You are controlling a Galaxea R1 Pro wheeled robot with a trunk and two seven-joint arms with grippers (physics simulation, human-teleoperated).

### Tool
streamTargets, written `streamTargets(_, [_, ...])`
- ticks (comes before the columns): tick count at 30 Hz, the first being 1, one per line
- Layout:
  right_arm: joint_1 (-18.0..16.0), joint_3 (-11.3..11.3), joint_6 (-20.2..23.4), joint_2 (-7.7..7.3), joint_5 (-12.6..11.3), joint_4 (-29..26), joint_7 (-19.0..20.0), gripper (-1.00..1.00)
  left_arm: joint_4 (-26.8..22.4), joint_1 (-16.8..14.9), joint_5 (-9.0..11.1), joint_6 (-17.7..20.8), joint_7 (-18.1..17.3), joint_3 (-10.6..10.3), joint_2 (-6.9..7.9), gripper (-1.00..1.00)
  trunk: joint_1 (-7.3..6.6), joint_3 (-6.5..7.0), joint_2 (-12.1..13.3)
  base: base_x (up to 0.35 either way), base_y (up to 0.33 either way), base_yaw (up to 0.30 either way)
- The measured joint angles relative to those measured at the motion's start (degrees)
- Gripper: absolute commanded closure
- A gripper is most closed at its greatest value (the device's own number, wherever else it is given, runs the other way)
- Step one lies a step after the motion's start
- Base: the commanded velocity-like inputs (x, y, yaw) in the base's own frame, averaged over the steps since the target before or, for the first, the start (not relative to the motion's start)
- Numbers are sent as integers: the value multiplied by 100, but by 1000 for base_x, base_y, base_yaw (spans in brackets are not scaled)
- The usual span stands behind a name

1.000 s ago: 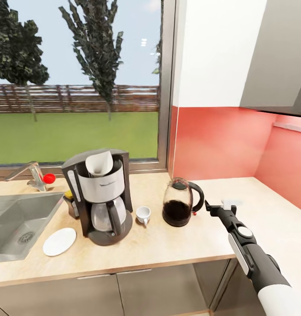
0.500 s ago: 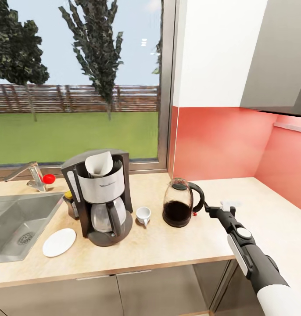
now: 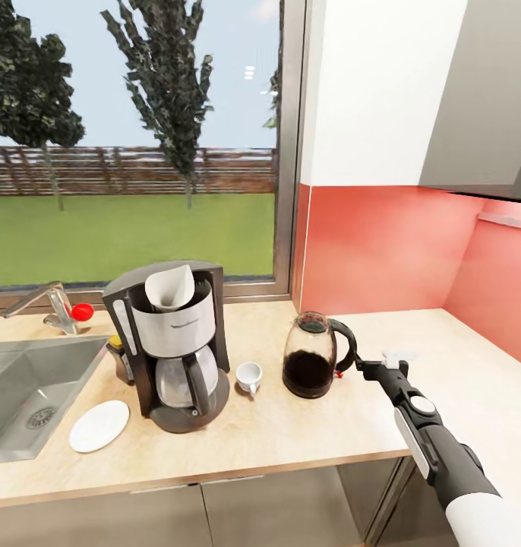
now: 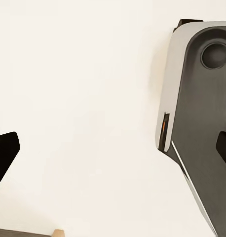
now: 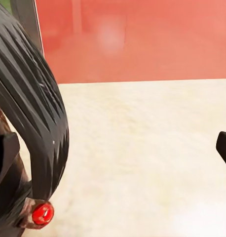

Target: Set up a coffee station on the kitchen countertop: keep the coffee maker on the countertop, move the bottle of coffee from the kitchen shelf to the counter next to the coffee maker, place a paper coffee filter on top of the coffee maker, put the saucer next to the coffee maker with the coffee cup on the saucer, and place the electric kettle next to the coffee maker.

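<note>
The right gripper (image 3: 371,366) hangs just beside the kettle's (image 3: 312,366) black loop handle (image 5: 36,123), jaws spread and empty, one fingertip seemingly inside the loop. The kettle stands on the countertop (image 3: 291,433) right of the cup (image 3: 249,376) and the coffee maker (image 3: 169,342). It is rigid, smooth glass holding dark liquid, so probably heavy and breakable; the ribbed handle looks the safest hold, kept upright.
</note>
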Motion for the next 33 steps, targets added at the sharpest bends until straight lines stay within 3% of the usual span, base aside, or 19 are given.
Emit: streamTargets(33, [0,35,4,35,-8,228,80,-100,4,0,3,5,0,3,4,-100,0,0,0,32,0,0])
